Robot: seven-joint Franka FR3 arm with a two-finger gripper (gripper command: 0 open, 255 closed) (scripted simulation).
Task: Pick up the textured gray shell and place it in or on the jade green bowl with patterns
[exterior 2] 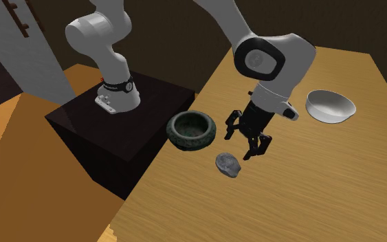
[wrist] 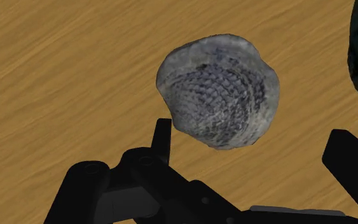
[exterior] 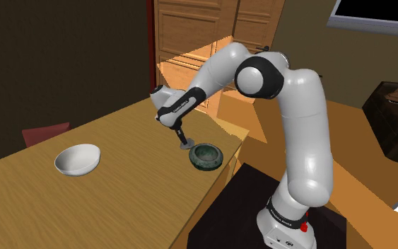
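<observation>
Just beside the dark green patterned bowl (exterior 2: 174, 128), on the light wooden tabletop (exterior 2: 308, 196), lies the rough grey net-textured shell (wrist: 219, 91) — untouched, almost straight beneath the all-black two-finger gripper (exterior 2: 245, 142) — whose fingers stand wide apart.

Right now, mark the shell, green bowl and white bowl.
shell (wrist: 219, 89): wrist view, middle of its ribbed top.
green bowl (exterior 2: 188, 144): second exterior view, outer wall.
white bowl (exterior: 75, 170): shoulder view, outer wall.

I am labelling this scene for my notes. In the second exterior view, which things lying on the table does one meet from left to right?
From the left: dark green bowl → grey shell → white bowl.
</observation>
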